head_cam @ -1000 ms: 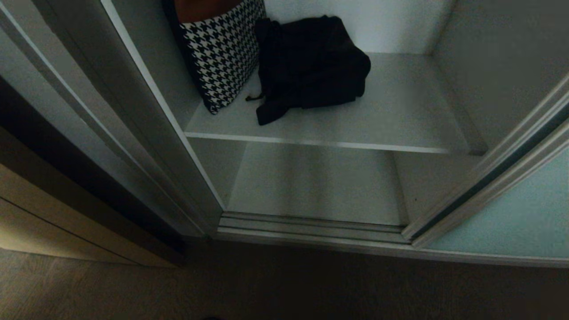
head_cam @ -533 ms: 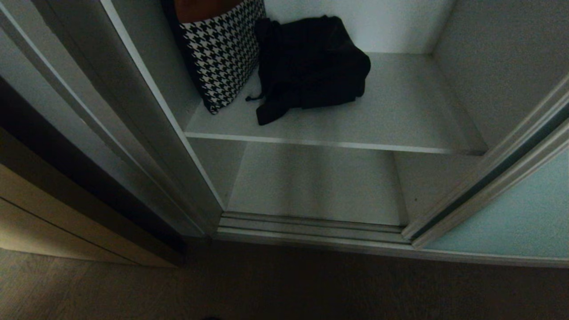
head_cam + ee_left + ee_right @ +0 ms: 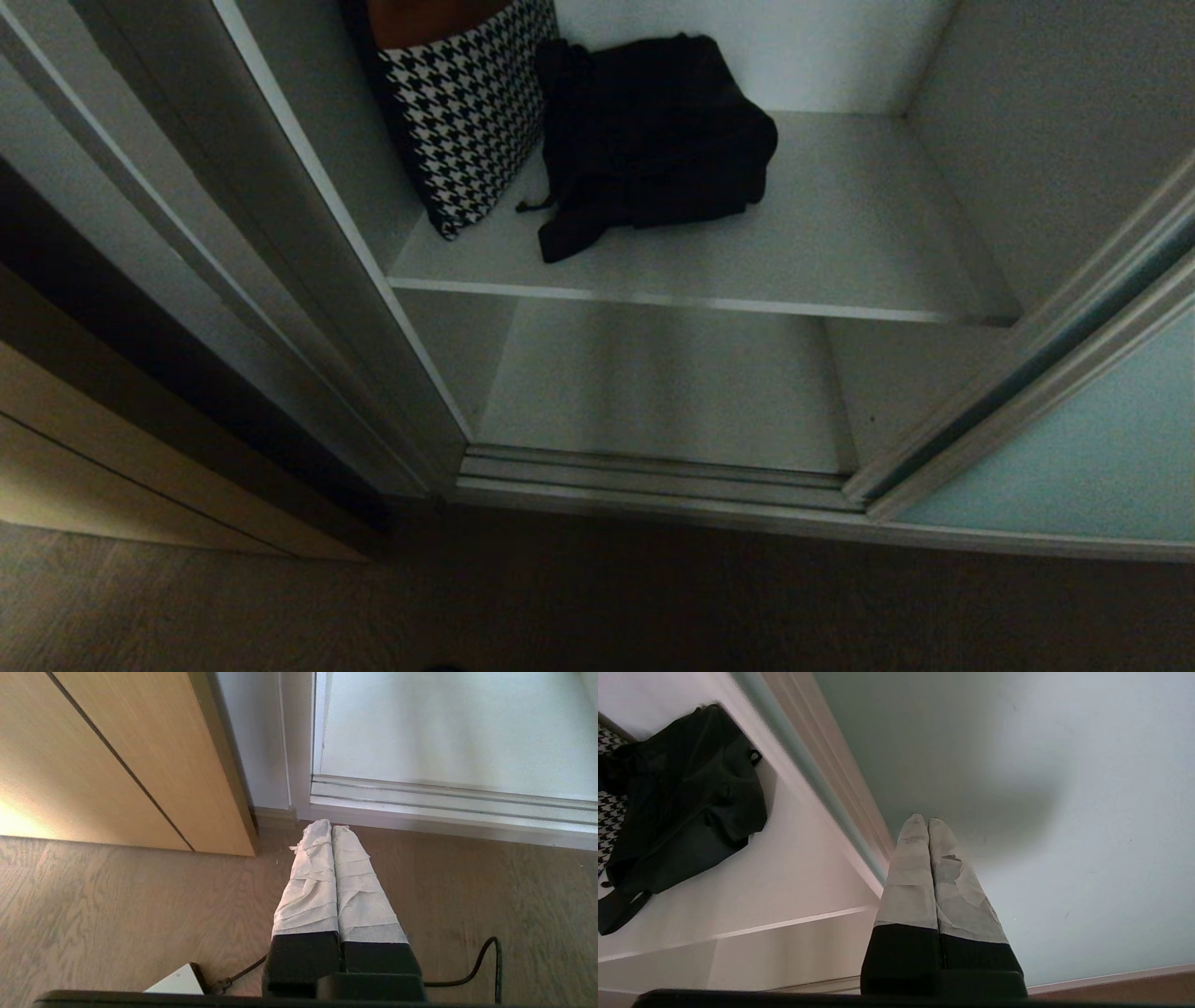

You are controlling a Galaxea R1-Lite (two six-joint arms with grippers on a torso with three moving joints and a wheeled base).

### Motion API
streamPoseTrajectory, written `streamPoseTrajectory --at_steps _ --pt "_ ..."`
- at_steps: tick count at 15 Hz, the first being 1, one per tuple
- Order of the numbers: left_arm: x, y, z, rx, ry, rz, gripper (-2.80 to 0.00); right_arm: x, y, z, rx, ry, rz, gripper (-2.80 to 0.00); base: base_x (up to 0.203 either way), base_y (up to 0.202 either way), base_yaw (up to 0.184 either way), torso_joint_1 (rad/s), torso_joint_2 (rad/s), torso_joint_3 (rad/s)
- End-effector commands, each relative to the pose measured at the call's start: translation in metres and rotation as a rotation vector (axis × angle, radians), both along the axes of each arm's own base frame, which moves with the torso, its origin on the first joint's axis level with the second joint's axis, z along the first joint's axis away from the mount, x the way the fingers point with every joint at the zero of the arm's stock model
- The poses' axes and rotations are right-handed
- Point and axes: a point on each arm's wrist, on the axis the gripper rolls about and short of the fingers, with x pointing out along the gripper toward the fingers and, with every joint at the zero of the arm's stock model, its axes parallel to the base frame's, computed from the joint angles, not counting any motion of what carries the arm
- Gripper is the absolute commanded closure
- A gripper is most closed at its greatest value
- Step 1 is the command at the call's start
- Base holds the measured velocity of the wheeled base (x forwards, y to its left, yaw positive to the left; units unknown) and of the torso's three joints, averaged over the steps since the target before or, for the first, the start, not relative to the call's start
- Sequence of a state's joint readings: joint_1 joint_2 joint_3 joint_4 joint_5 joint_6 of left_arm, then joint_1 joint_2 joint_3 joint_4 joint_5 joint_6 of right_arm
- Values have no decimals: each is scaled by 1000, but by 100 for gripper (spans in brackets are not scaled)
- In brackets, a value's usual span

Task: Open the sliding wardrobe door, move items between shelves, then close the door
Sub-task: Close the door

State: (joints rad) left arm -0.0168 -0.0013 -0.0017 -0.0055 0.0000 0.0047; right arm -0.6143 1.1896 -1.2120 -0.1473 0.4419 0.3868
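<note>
There was one black fabric bundle (image 3: 653, 140) and one houndstooth-patterned cushion (image 3: 462, 112), making two soft things on the upper shelf (image 3: 840, 243). Two shelves showed in the head view: that upper one and one lower shelf (image 3: 663, 392) beneath it. One frosted teal sliding door (image 3: 1074, 457) stood at the right, and one beige wooden cabinet front (image 3: 117, 760) at the left. Two grippers were seen: one left gripper (image 3: 331, 828) and one right gripper (image 3: 923, 821), each with two wrapped fingers pressed together. One black cable (image 3: 481, 961) lay on the floor.
</note>
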Motion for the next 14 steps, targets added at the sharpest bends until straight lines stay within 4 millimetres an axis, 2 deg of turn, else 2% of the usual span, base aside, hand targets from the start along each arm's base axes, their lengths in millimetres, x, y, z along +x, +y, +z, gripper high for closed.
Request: streamPoseTrajectory --at_steps 1,10,14 --pt "0 0 0 0 1 0 0 6 -2 -4 11 14 14 0 0 0 0 0 0 0" --pt "0 0 0 0 1 0 0 11 23 -7 -12 5 163 0 0 0 0 0 0 0" --pt "0 0 0 0 1 0 0 3 47 -1 -38 -44 283 0 0 0 0 0 0 0"
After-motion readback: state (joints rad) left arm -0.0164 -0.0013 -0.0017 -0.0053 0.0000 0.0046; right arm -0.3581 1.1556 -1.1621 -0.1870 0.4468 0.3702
